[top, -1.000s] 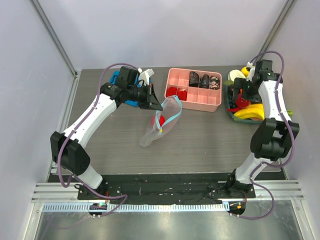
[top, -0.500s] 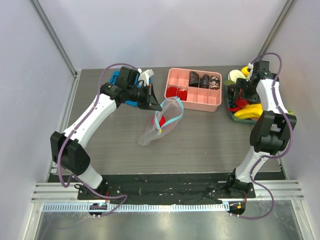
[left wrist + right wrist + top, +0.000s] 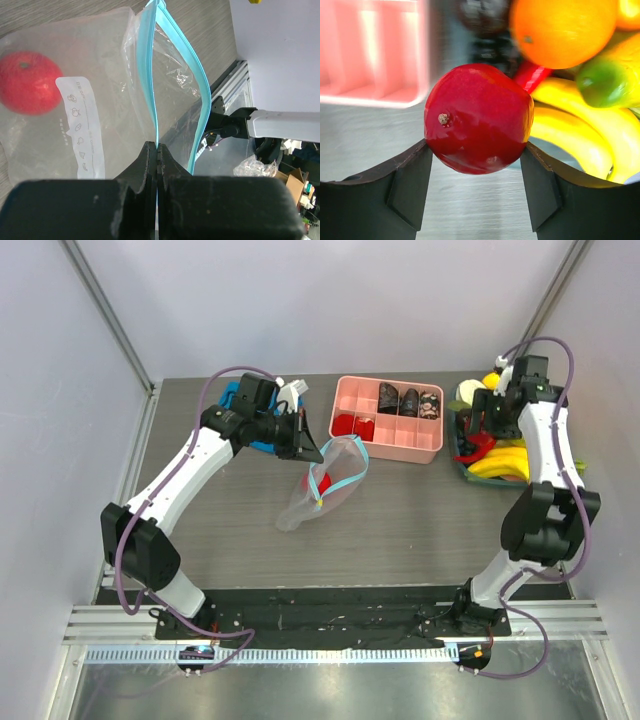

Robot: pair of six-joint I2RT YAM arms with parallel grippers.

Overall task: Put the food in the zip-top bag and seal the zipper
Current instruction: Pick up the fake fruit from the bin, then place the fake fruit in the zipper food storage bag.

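The clear zip-top bag [image 3: 325, 488] lies mid-table with its teal-blue zipper [image 3: 350, 468] mouth held open. My left gripper [image 3: 312, 452] is shut on one zipper lip [image 3: 148, 95]. One red round piece [image 3: 30, 82] lies inside the bag, beside its white label [image 3: 82, 135]. My right gripper [image 3: 480, 423] is shut on a red apple [image 3: 477, 117] and holds it above the table by the food tray [image 3: 463, 468]. An orange [image 3: 562, 27], a banana bunch [image 3: 575, 137] and a yellow-green piece [image 3: 605, 82] lie behind it.
A pink compartment box [image 3: 390, 420] with red and dark pieces stands at the back middle. A folded blue cloth [image 3: 262, 444] lies under my left arm. The food tray sits at the table's right edge.
My right gripper has lifted and shifted slightly with the red apple at the tray. The left arm and the bag have not moved.
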